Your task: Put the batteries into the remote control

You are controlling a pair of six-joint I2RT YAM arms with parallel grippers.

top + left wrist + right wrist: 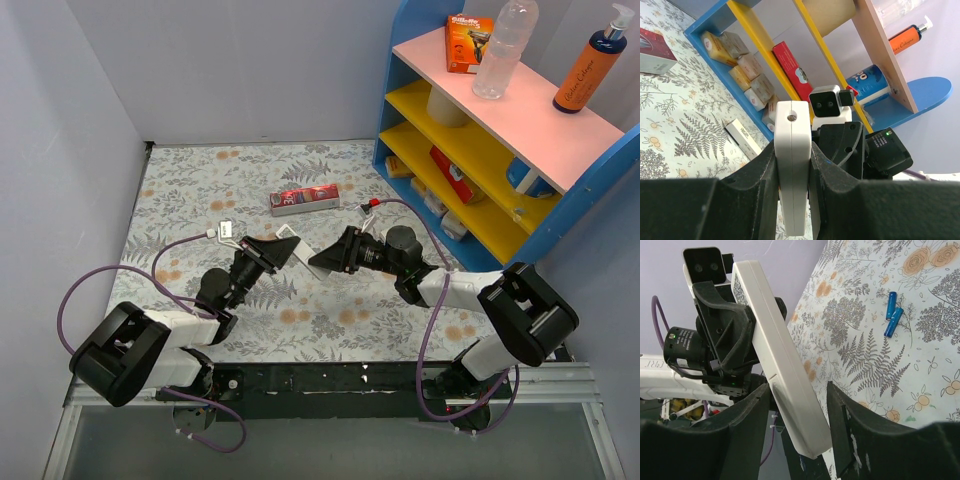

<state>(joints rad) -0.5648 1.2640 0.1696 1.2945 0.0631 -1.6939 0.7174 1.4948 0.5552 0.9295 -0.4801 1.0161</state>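
Note:
The white remote control stands edge-on between the fingers of my left gripper, which is shut on it and holds it above the cloth. In the top view the remote bridges the left gripper and the right gripper. My right gripper straddles the remote's free end. Its jaws are apart, with a clear gap at the right finger. Blue batteries lie together on the floral cloth, away from both grippers.
A red carton lies on the cloth behind the grippers. A blue shelf unit with boxes and bottles fills the right side. A slim white box lies near the shelf's foot. A small white camera sits on the left arm.

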